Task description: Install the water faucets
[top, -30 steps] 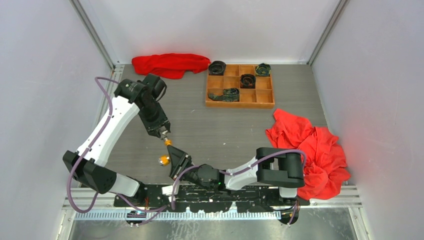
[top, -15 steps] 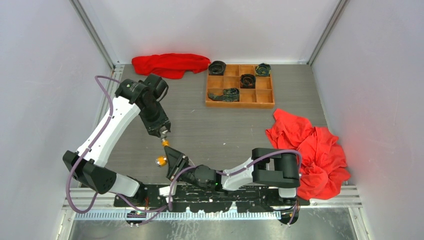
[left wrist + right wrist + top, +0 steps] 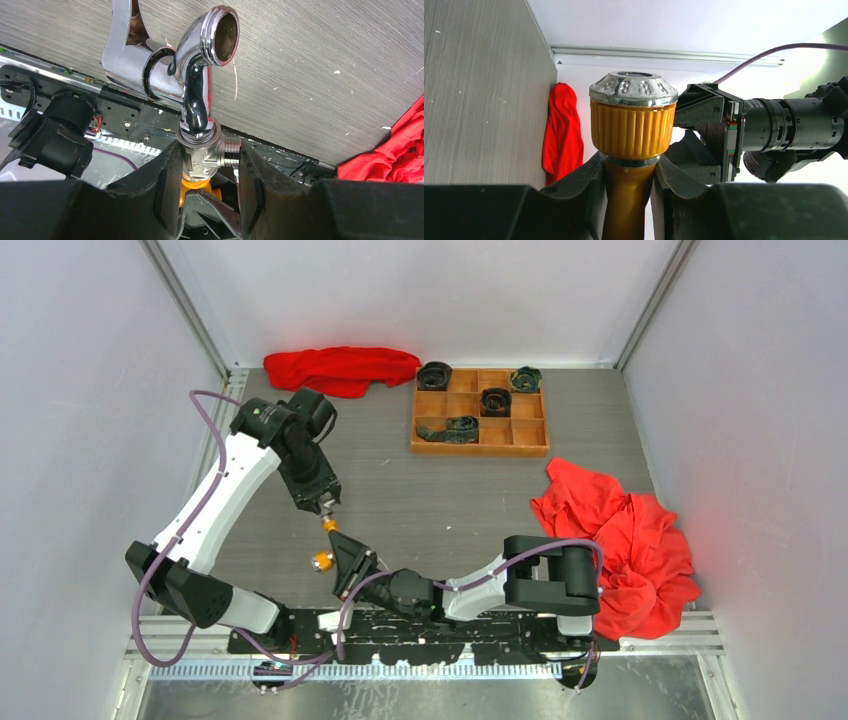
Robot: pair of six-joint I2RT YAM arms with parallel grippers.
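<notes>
The silver faucet (image 3: 196,95) loses its handle past the top edge (left wrist); the orange faucet (image 3: 632,127) is cut off below

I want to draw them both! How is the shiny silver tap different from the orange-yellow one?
The shiny silver metal tap with the bent spout gleams like a mirror; the orange-yellow ribbed-knob tap piece wears a duller silver cap. The silver tap curves to an open round mouth; the orange-yellow one has a straight stem. The left hand holds the silver one, the right hand the orange-yellow one. Both are pinched between black fingers.
</notes>
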